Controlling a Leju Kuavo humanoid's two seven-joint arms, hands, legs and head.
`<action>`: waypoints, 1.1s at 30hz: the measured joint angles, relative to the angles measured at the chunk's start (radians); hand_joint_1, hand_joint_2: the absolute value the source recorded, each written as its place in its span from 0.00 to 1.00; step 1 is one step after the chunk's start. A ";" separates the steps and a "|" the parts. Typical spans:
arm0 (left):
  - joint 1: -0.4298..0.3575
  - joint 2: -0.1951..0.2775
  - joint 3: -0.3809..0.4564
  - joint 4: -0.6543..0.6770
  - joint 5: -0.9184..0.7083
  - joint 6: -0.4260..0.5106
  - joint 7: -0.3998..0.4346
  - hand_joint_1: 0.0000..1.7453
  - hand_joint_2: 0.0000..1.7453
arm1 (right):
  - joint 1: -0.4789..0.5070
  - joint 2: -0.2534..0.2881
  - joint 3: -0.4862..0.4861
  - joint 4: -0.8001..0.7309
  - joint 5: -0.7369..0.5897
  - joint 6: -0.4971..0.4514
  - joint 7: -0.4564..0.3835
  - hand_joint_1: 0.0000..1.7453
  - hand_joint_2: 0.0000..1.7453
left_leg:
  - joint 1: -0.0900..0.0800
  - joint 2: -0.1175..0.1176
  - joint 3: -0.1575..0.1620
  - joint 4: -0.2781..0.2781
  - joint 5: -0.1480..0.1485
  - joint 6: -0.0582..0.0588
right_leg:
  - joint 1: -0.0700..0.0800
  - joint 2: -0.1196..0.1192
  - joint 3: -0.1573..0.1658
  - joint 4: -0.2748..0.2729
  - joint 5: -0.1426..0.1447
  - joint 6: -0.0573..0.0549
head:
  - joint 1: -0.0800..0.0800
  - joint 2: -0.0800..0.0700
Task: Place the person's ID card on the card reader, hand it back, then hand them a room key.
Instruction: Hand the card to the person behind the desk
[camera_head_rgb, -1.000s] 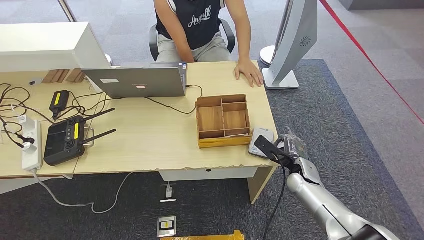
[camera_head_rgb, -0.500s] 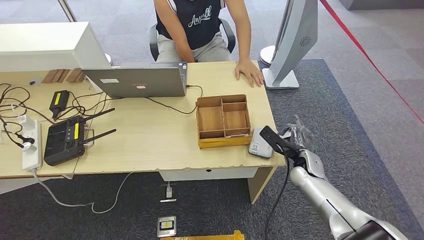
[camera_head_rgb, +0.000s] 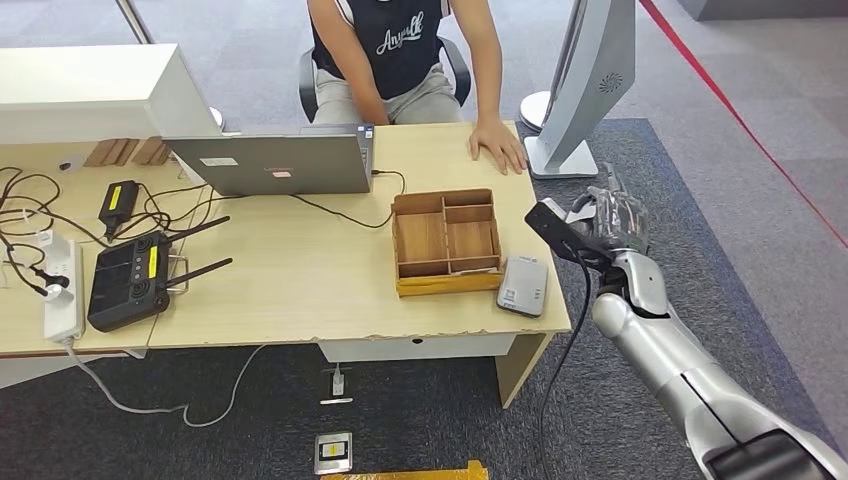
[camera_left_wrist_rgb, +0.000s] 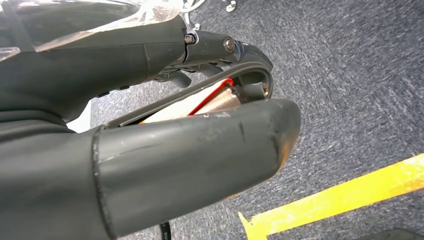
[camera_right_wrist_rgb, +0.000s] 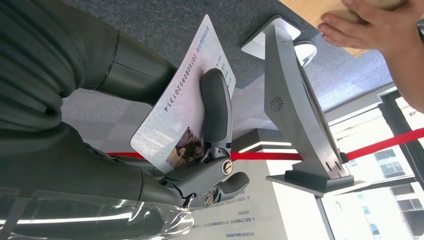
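My right hand (camera_head_rgb: 608, 232) hangs in the air beyond the desk's right edge, level with the wooden tray, and pinches the ID card (camera_right_wrist_rgb: 185, 115). The card is white with printed numbers and a small photo, and one dark finger (camera_right_wrist_rgb: 215, 107) presses across its face. From the head view the card (camera_head_rgb: 552, 227) can't be made out; the dark slab sticking out toward the desk is the wrist camera. The grey card reader (camera_head_rgb: 524, 286) lies flat on the desk's front right corner with nothing on it. The person's hand (camera_head_rgb: 498, 143) rests palm down at the desk's far right. My left hand (camera_left_wrist_rgb: 165, 150) hangs over carpet, its fingers bent toward the thumb.
A wooden compartment tray (camera_head_rgb: 446, 240) sits left of the reader. An open laptop (camera_head_rgb: 270, 160), a black controller with antennas (camera_head_rgb: 130, 280), a power strip (camera_head_rgb: 62, 290) and cables cover the desk's left half. A grey kiosk stand (camera_head_rgb: 585, 80) rises off the desk's far right corner.
My right hand has risen with the card from beside the card reader, moving away from me toward the person's end of the desk. The reader is now uncovered.
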 joint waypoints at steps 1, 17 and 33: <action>0.000 0.000 0.000 0.000 -0.001 0.000 -0.001 0.00 0.00 | 0.002 -0.002 -0.001 -0.008 0.000 0.000 0.001 1.00 1.00 | 0.000 0.000 0.000 0.000 0.000 0.000 | 0.000 0.000 0.000 0.000 0.000 0.000 | 0.000 0.000; -0.001 -0.004 0.000 0.000 -0.004 -0.001 -0.001 0.00 0.00 | 0.031 0.011 -0.004 -0.031 0.014 0.047 -0.039 1.00 1.00 | 0.000 0.000 0.000 0.000 0.000 0.000 | 0.000 0.000 0.000 0.000 0.000 0.000 | 0.000 0.000; -0.001 -0.004 0.000 0.000 0.000 -0.001 0.005 0.00 0.00 | 0.042 0.091 0.027 0.045 0.022 0.085 -0.086 1.00 1.00 | 0.000 0.000 -0.001 0.000 0.000 0.000 | 0.000 0.000 0.000 0.000 0.000 0.000 | 0.000 0.000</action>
